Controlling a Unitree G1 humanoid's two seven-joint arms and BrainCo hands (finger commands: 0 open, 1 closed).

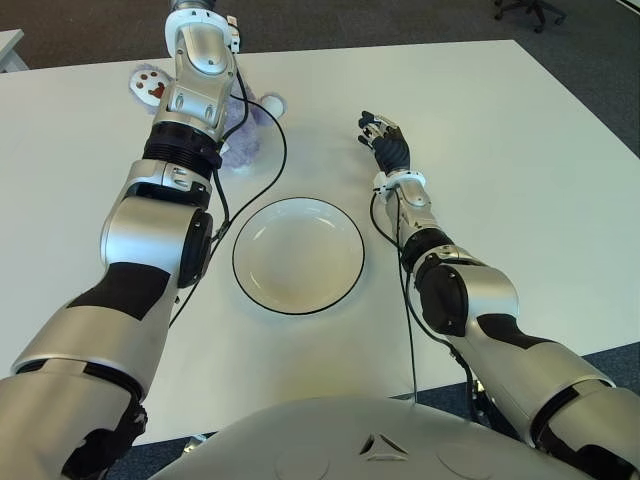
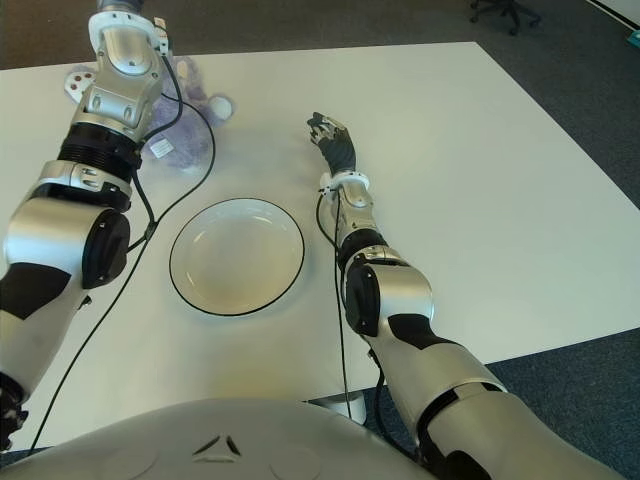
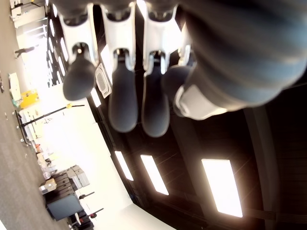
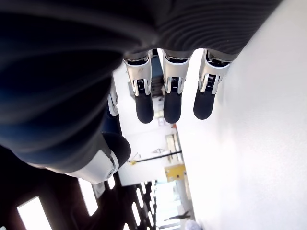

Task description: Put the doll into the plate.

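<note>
A purple plush doll (image 1: 247,141) with white paws lies on the white table (image 1: 520,170) at the far left, behind the plate, largely hidden by my left forearm (image 1: 195,90). The white plate (image 1: 298,255) with a dark rim sits empty at the centre front. My left arm reaches up over the doll, and its hand is above the top edge of the eye views. In the left wrist view the left hand's fingers (image 3: 125,108) hang relaxed and hold nothing, with a ceiling behind them. My right hand (image 1: 384,141) shows to the right of the plate, with fingers (image 4: 171,106) loose and empty.
A black cable (image 1: 270,180) loops from my left arm across the table, beside the doll and the plate's left rim. Dark carpet (image 1: 590,60) surrounds the table, with an office chair (image 1: 530,10) far back right.
</note>
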